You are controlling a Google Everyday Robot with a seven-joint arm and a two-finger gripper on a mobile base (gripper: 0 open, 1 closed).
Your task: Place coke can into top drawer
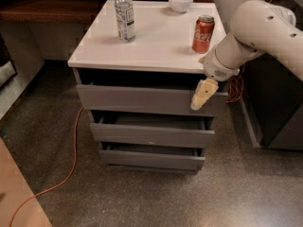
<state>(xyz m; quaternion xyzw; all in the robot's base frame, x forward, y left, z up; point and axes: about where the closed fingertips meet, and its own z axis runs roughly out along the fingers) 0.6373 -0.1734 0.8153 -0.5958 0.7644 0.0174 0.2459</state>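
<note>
On the worktop (156,41) your can (203,34) reads Coca-Cola in white. Your pincer (202,96) hangs at the top drawer (137,99)'s right end, wide open.
</note>
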